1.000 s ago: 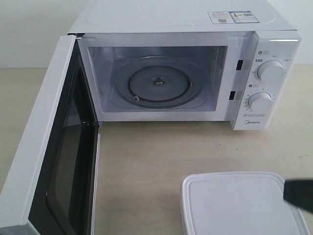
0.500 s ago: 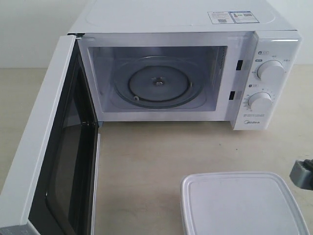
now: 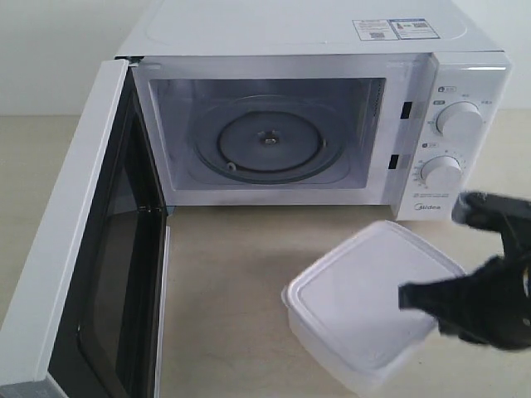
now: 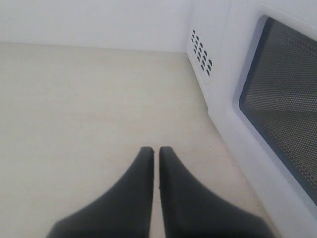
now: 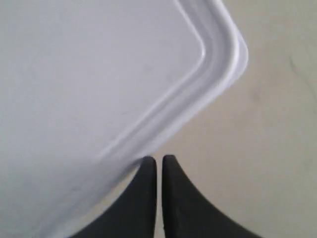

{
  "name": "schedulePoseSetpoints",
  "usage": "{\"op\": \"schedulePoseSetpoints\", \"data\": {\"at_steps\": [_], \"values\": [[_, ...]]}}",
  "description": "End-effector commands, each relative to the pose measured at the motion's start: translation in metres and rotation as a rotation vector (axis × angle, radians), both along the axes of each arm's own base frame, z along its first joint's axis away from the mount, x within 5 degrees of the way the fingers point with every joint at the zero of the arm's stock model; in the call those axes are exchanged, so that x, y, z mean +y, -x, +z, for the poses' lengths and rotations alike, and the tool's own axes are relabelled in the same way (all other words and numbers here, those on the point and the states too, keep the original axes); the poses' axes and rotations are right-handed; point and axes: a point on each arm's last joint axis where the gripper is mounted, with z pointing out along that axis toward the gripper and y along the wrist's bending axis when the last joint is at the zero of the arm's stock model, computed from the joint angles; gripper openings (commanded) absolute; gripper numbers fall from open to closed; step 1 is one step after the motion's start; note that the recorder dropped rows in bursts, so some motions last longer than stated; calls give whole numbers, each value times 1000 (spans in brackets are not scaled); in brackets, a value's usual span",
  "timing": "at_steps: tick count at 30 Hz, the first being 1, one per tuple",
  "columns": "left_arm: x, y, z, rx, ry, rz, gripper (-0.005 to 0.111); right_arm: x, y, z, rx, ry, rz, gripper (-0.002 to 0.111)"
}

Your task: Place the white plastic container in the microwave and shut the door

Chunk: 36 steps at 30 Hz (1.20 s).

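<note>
The white plastic container (image 3: 365,298) lies turned at an angle on the table in front of the microwave (image 3: 290,33), under the dial panel. My right gripper (image 3: 404,297) is shut with nothing between its fingers, and its tips rest at the container's lid edge (image 5: 148,129). The door (image 3: 75,249) stands wide open on the left, showing the glass turntable (image 3: 270,141). My left gripper (image 4: 155,150) is shut and empty over bare table, beside the outer face of the door (image 4: 277,99). It is out of the exterior view.
Two round dials (image 3: 459,120) sit on the microwave's right panel. The table (image 3: 241,274) is pale beige. The open door's lower edge reaches the view's bottom left corner. Vent holes (image 4: 200,49) mark the microwave's side wall.
My right gripper has swung in from the right edge against the container. The container has slid left and toward the microwave and turned diagonal.
</note>
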Motion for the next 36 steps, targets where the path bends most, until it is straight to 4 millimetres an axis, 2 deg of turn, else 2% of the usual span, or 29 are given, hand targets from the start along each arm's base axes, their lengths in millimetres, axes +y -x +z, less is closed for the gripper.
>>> {"op": "schedulePoseSetpoints", "data": {"at_steps": [1, 8, 14, 19, 22, 25, 29, 36], "values": [[0, 0, -1, 2, 4, 5, 4, 13, -23, 24, -282, -129, 24, 0], [0, 0, -1, 2, 4, 5, 4, 6, -7, 23, -199, -156, -69, 0], [0, 0, -1, 2, 4, 5, 4, -3, 9, 45, -329, -321, -157, 0], [0, 0, -1, 2, 4, 5, 4, -14, 18, 59, -383, -350, -187, 0], [0, 0, -1, 2, 4, 5, 4, -20, 20, 58, -342, -348, -228, 0], [0, 0, -1, 2, 4, 5, 4, -20, 21, 54, -289, -431, -307, 0], [0, 0, -1, 2, 4, 5, 4, -16, 24, 50, -261, -489, -304, 0], [0, 0, -1, 2, 4, 5, 4, -1, 32, 54, -211, -590, -141, 0]]}}
